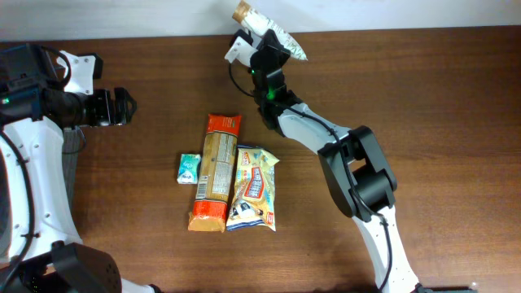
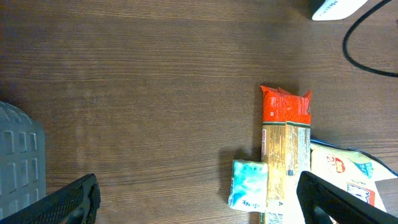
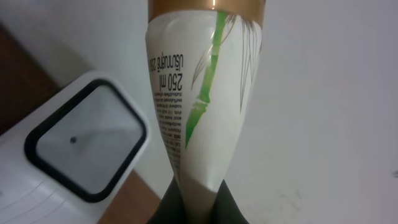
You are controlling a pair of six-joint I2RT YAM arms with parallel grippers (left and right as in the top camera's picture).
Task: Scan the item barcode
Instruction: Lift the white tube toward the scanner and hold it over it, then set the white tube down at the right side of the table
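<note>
Holding the tube (image 3: 199,93) by its crimped end, the right gripper (image 3: 196,205) is clamped tight on it. The tube's gold cap is on and points away from the fingers. The scanner (image 3: 87,149) sits just beside the tube, window toward the wrist camera. A grey crate (image 2: 18,162) shows left of the left gripper (image 2: 199,202); its contents cannot be seen. The table (image 1: 423,98) is brown wood, with a white wall (image 3: 323,93) beyond the tube. The left gripper hangs fully spread above the wood, gripping nothing. Ahead and right of it lie a cracker pack (image 1: 216,171), a small packet (image 1: 189,168) touching it, and a snack bag (image 1: 254,189) on its far side.
</note>
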